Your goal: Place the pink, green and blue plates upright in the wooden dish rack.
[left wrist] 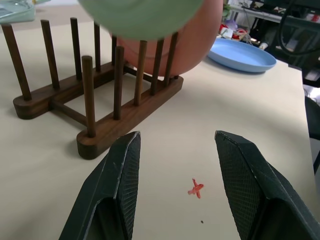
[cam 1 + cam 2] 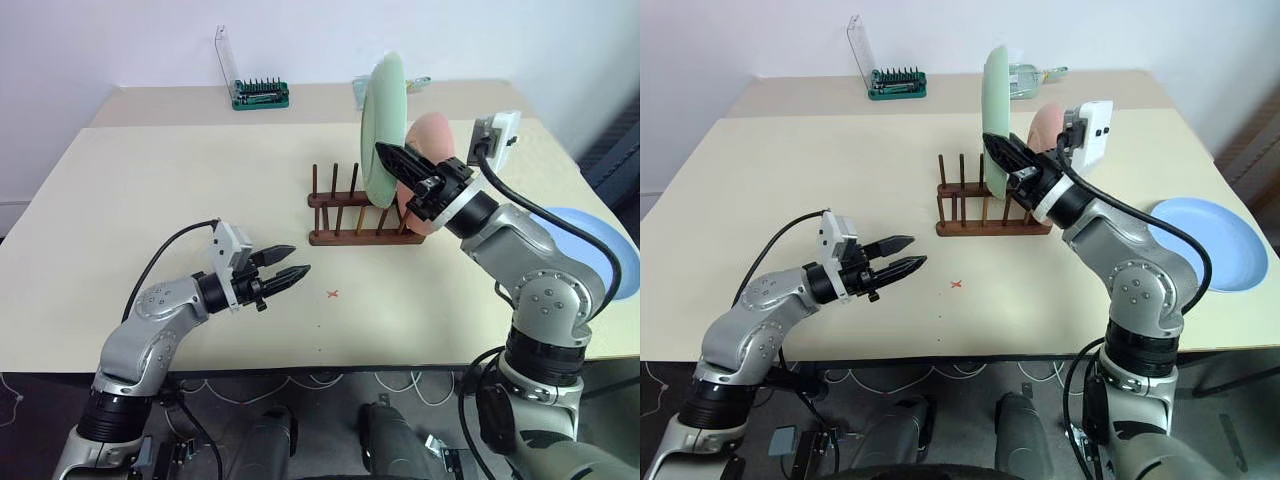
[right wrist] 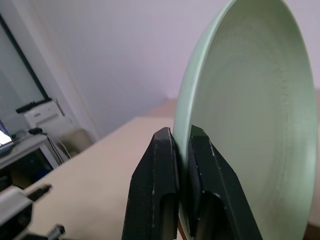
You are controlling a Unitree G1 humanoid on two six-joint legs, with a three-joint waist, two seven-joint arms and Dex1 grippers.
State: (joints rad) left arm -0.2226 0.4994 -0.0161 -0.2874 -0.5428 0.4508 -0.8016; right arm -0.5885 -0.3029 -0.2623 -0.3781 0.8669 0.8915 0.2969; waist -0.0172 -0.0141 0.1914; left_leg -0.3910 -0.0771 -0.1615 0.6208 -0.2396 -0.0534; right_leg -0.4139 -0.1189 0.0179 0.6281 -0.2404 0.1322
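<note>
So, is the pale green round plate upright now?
Yes: the pale green round plate stands on edge above the dark wooden rack, gripped by the right hand.

Even, soft daylight fills the head views, bright on the pale wall at the top of the frame and on the cream table [image 2: 150,200]. Shadows are faint: a weak one lies just beside the wooden dish rack [image 2: 362,215]. No harsh glare. In the left wrist view the green plate [image 1: 140,17] at the top edge is blurred. The right wrist view's background at lower left is soft and hazy.
</note>
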